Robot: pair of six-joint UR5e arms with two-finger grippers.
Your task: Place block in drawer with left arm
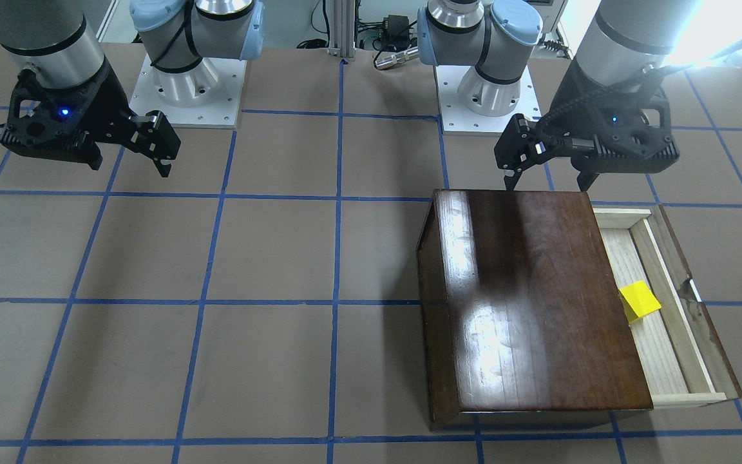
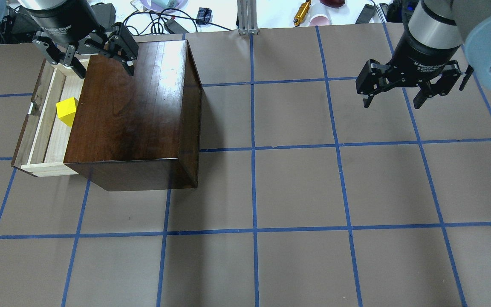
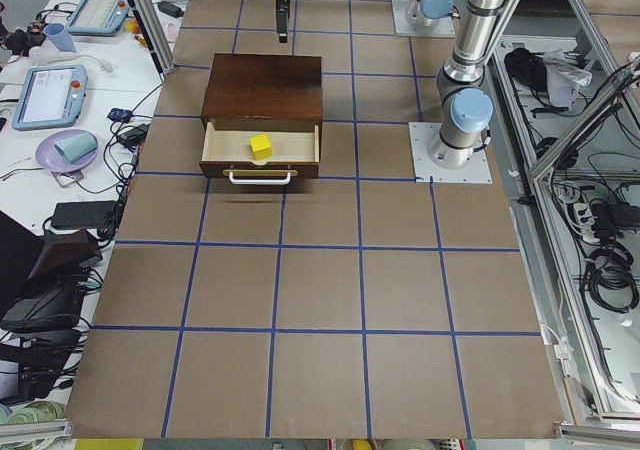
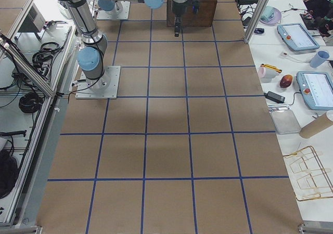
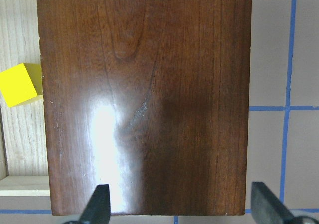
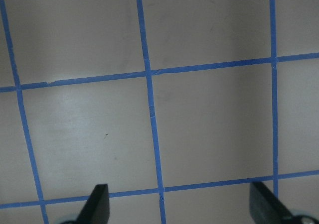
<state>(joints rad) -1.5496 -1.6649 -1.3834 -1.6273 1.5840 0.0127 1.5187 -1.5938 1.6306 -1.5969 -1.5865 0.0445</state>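
The yellow block [image 2: 67, 111] lies on the bare-wood floor of the pulled-out drawer [image 2: 49, 138], close against the dark-brown box [image 2: 134, 106]. It also shows in the front view as the block [image 1: 639, 301] in the drawer [image 1: 661, 351], and at the left edge of the left wrist view as the block [image 5: 20, 84]. My left gripper [image 2: 105, 71] hangs open and empty above one end of the box [image 1: 538, 290], well apart from the block. Far across the table, my right gripper [image 2: 392, 103] is open over bare table.
Brown table with a blue tape grid [image 2: 254, 149]. Both arm bases [image 1: 184, 84] [image 1: 493, 90] stand along one table edge. Cables and small items [image 2: 305, 10] lie beyond the opposite edge. The drawer's dark front panel [image 1: 699, 303] juts out beside the box.
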